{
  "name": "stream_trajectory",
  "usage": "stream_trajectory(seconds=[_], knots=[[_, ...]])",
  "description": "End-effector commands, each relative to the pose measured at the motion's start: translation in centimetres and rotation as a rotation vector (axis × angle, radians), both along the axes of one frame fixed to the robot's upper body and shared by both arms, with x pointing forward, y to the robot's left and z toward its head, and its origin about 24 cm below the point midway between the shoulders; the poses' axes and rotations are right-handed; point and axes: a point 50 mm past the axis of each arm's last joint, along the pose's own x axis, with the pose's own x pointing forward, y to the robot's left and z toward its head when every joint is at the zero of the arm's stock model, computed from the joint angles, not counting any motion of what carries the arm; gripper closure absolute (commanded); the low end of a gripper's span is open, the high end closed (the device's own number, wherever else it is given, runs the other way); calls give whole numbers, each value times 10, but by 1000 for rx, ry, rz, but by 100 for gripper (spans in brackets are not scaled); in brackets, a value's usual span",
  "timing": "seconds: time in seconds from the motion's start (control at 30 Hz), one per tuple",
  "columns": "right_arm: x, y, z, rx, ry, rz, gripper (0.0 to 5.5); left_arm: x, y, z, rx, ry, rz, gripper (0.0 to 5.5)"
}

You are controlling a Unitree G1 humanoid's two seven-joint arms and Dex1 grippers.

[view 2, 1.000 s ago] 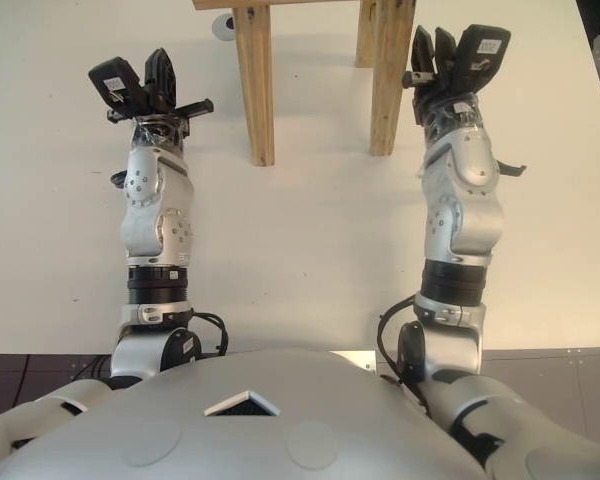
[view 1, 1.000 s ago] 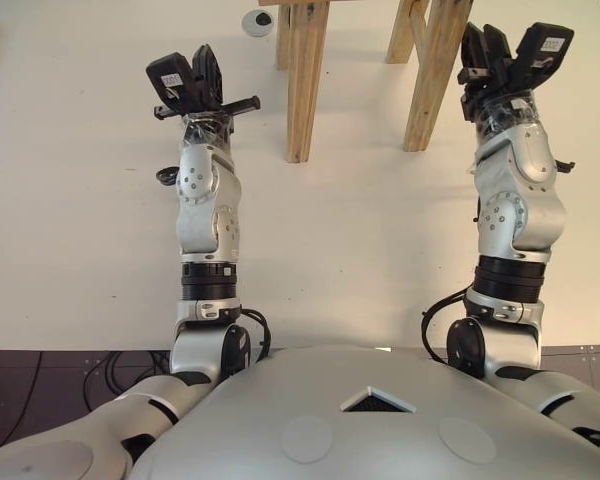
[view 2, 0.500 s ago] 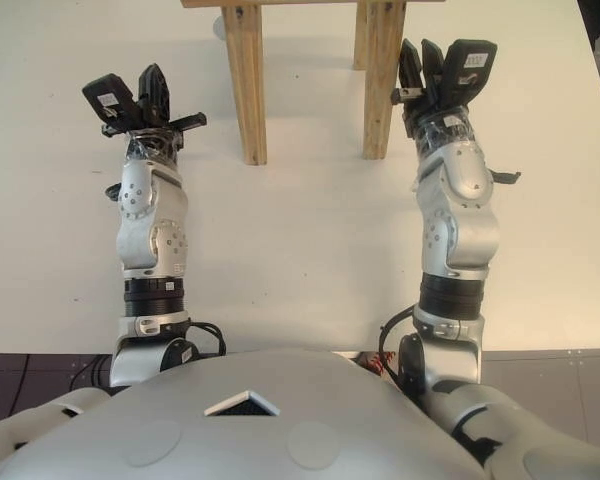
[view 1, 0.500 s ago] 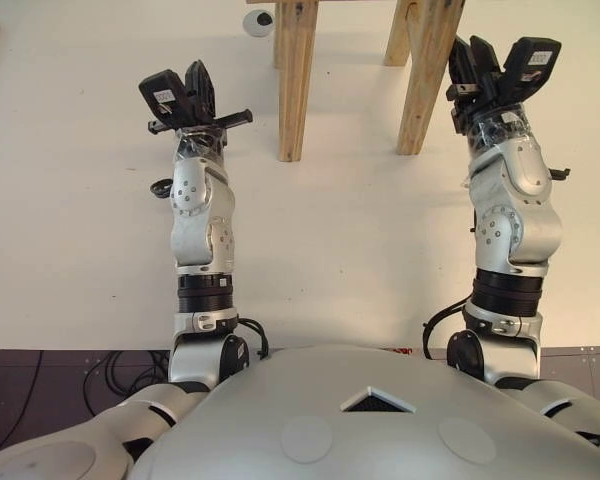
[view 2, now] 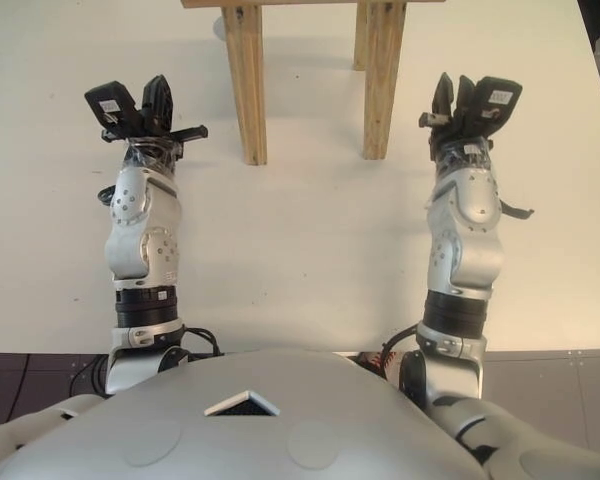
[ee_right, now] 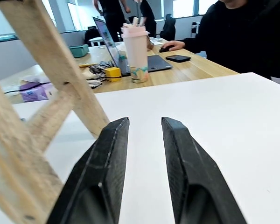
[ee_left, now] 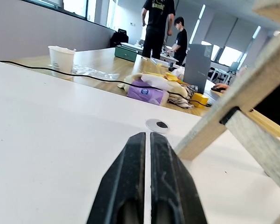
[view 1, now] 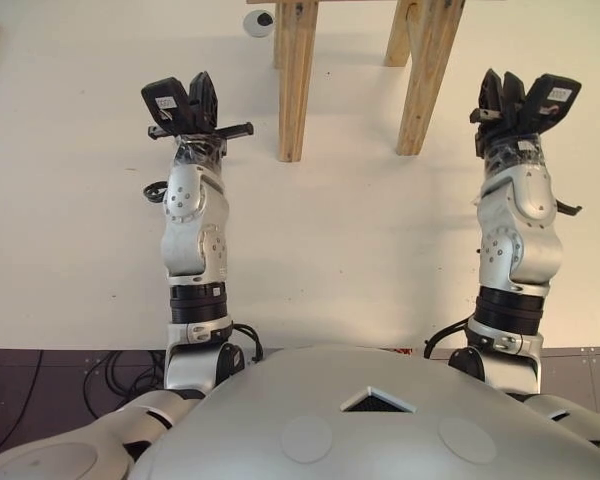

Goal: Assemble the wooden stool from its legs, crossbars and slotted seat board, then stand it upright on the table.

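Standing with its feet on the white table [view 1: 360, 240], the wooden stool [view 1: 294, 90] sits between the two sets of fingertips, and its upper part runs past the top edge of the head views.

The left gripper [view 1: 202, 84] lies low over the table. Its two black fingers [ee_left: 130, 177] are pressed together with only a hairline seam between them, and they hold nothing. The stool's near left leg [view 2: 246, 90] stands to the right of these fingers, near them but not touching. The foot of that leg is closer to the robot than the fingertips are. A small round disc [ee_left: 157, 124] lies flat on the table well beyond the left fingertips, close to the stool's far side.

The right gripper [view 1: 502, 84] is also low over the table. Its fingers [ee_right: 107, 158] are spread, with a clear strip of bare table showing between them and nothing in their grasp. The near right leg [view 1: 425, 80] stands to the left of these fingers, near but apart from them. From the right wrist view, a crossbar [ee_right: 49, 116] joins that leg just past the fingertip on the stool's side.
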Motion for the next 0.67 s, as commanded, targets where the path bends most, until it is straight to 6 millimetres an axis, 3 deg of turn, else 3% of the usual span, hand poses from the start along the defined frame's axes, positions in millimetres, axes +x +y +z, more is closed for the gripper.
stream_trajectory(seconds=[0.03,0.17,0.33,0.43,0.67], knots=[[-4,-6,-5,20,0,-101,423,3,4,4,4,7,-7,538],[0,3,0,15,-35,-74,423,2,8,6,31,23,-30,538],[-16,-6,-10,16,-2,-144,423,-3,10,6,29,58,-55,538],[-20,0,-11,29,-1,-144,423,-3,13,8,34,63,-52,538],[-6,-5,-6,7,-21,-133,423,2,11,7,6,53,-18,538]])
